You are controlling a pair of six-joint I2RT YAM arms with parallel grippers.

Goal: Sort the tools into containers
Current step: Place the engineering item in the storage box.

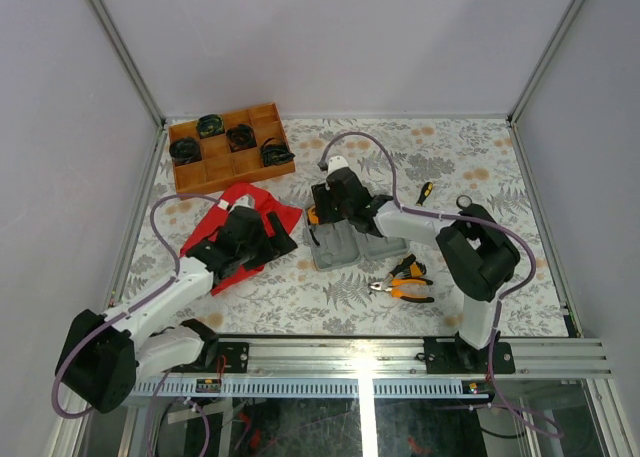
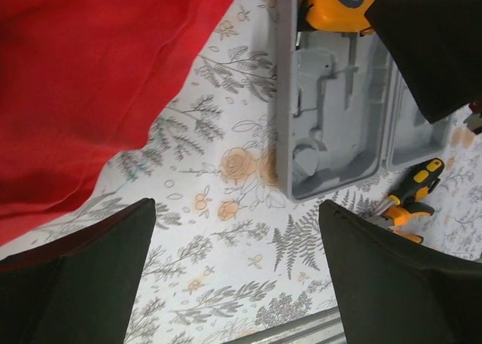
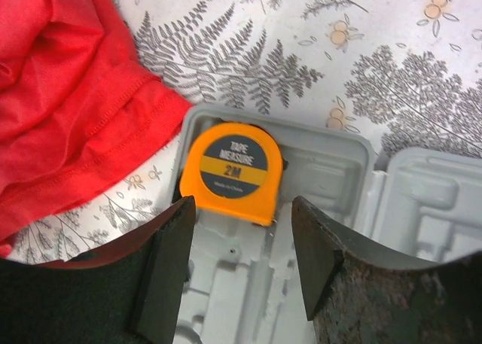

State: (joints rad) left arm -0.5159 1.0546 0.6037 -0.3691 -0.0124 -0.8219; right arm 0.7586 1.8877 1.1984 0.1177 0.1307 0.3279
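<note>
Showing the tape measure lying in the far-left recess of the open grey case. Holding the right gripper released over it, fingers spread either side, grasping nothing. Hiding much of the case under the right arm from above. Showing pliers lying on the desk just near-right. Holding the left gripper spread, empty, beside red cloth.

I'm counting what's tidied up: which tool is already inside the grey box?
The orange tape measure, sitting in a recess of the grey case. The pliers and the screwdriver lie outside on the table.
</note>
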